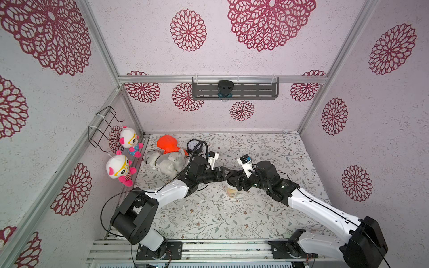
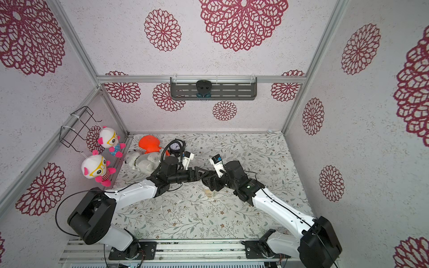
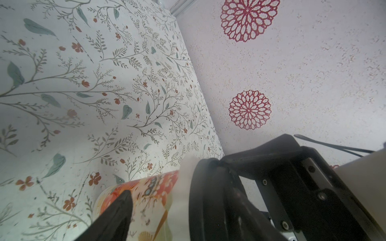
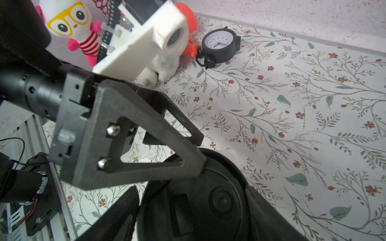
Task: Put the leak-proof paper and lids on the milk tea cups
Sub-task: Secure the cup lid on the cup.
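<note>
Black left gripper (image 1: 228, 173) and black right gripper (image 1: 235, 181) are bunched up right over the tall cream paper cup with yellow print (image 1: 232, 192), mid floral tabletop (image 1: 267, 215).

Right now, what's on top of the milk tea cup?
A black round lid sits over the milk tea cup; a white edge of leak-proof paper peeks out beside it. The lid covers the cup's mouth and the rest of the paper.

Bent inward, left arm (image 1: 169, 192) and right arm (image 1: 308, 204); left gripper (image 3: 167, 181) and right gripper (image 4: 192, 192) close together — jaws spread wide.
</note>
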